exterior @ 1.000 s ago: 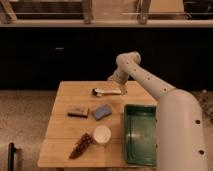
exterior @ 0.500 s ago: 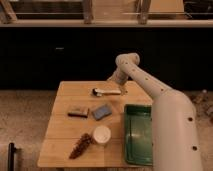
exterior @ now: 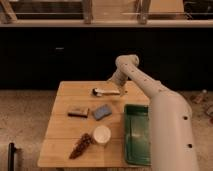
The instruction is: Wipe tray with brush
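The hand point(exterior: 114, 83) hangs over the far edge of the pale wooden desk point(exterior: 60, 150), just beside the white-handled brush point(exterior: 105, 91) lying there. Whether it is open or clamped cannot be told. The green rectangular plastic tray point(exterior: 136, 136) sits nearer, at the desk's right side.

My one camera sits high, behind my arm point(exterior: 167, 125), looking forward and down at the table point(exterior: 62, 132) from a middling distance; my claw point(exterior: 116, 86) is over the table's far edge.

Gripper point(exterior: 115, 84) right by brush point(exterior: 106, 91) at far edge of table point(exterior: 62, 145), green tray point(exterior: 135, 140) front-rt.
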`<state>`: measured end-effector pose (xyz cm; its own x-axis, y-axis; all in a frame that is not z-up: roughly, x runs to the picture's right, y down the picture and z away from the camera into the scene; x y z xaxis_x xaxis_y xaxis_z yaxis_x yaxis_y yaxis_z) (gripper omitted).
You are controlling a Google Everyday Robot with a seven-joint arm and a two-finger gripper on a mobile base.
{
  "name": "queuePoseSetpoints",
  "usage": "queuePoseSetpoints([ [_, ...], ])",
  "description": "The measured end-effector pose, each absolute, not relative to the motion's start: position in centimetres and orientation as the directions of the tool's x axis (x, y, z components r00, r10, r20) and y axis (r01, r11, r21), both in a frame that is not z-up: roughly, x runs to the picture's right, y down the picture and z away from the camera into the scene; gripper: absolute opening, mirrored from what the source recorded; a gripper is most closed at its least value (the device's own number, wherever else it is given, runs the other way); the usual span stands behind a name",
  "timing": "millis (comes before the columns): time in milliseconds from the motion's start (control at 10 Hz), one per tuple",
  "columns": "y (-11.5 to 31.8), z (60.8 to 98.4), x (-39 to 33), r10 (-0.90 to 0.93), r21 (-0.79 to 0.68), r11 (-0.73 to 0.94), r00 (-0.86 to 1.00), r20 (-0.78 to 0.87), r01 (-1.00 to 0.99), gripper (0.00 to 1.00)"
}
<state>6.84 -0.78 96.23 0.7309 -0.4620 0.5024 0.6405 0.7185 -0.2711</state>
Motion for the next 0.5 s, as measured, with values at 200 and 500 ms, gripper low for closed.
queuePoseSetpoints([
  [200,-1.24,95.89,6.54,-0.435,-0.291,0.737,0.757,0.487,0.61,0.8],
  [500,-1.5,96.06,6.24,-0.363,-0.346,0.764,0.806,0.469,0.545,0.8],
])
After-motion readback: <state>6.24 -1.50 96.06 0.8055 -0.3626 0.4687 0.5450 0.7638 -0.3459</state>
